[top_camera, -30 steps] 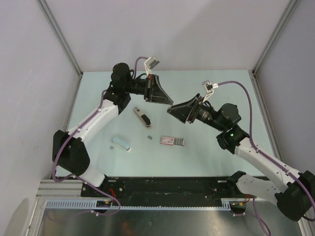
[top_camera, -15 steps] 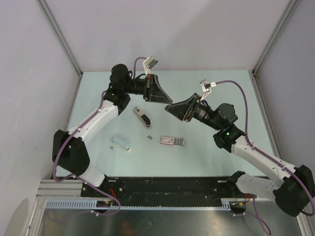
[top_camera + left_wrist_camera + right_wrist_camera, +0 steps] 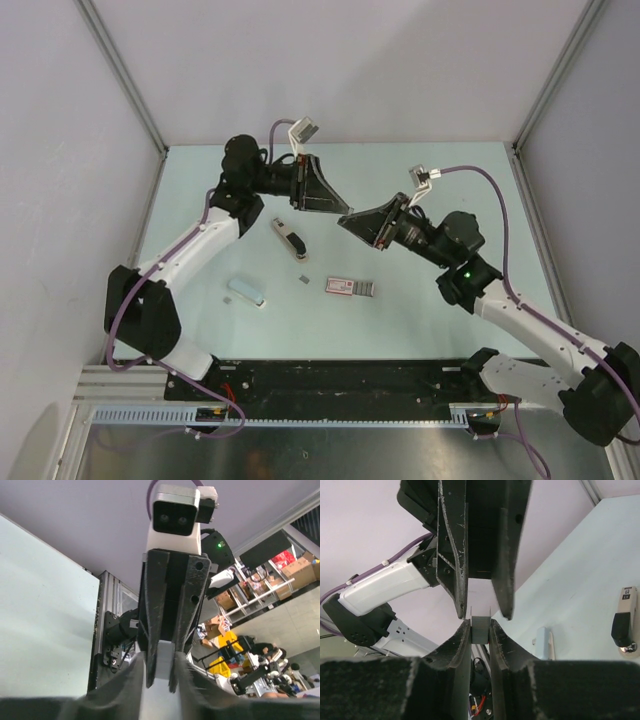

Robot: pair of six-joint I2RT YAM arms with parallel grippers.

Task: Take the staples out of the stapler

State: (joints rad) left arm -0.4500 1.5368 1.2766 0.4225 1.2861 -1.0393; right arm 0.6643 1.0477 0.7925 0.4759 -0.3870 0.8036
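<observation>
My right gripper (image 3: 346, 222) is shut on a short grey strip of staples (image 3: 480, 631), held off the table. It shows between my right fingertips in the right wrist view (image 3: 480, 624). My left gripper (image 3: 341, 209) meets it tip to tip, its jaws a little apart and wider than the strip. The strip also shows in the left wrist view (image 3: 160, 666), just above my left gripper (image 3: 160, 690). A second tiny grey staple piece (image 3: 303, 281) lies on the table. The pink-and-white pack of staples (image 3: 346, 287) lies flat on the table below both grippers.
A black-and-white oblong object (image 3: 288, 238) lies on the table left of the grippers and shows in the right wrist view (image 3: 624, 620). A small light-blue object (image 3: 247, 291) lies nearer the left arm. The walls stand close on three sides.
The right arm shifted slightly left and back. The left gripper edged a little. Both grippers stay tip to tip above the table with the strip between them.
</observation>
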